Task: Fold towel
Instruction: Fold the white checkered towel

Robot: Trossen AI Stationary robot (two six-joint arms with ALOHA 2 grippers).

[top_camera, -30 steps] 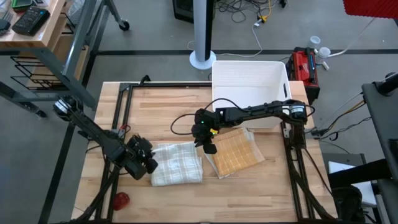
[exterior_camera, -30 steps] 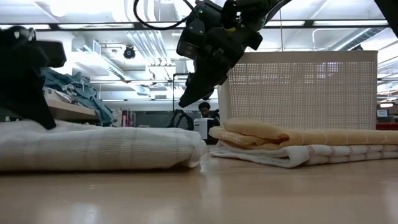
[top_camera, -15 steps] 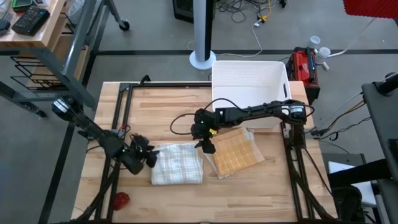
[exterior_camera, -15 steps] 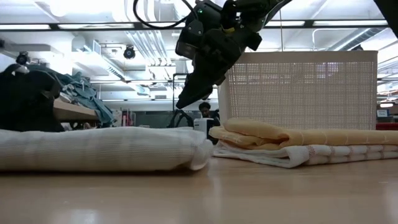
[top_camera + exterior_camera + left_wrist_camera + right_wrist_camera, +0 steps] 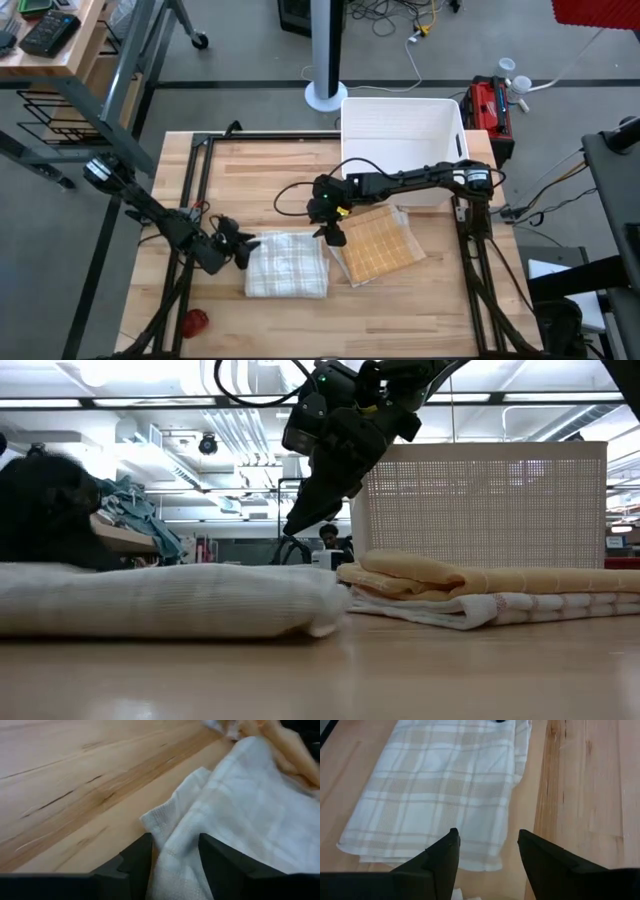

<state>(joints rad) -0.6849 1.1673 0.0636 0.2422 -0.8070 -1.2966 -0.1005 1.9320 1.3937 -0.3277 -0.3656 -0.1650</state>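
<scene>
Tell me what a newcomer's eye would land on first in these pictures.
First the white plaid towel, folded flat near the table's front, with the left end effector open at its left edge. Next the right end effector, open and raised between that towel and the yellow towel stacked on another to the right. Behind them stands a white basket.

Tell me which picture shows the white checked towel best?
The right wrist view: the white checked towel lies folded, its pattern clear. The high view shows it small, the low view only its side edge, and the left wrist view just one corner.
</scene>
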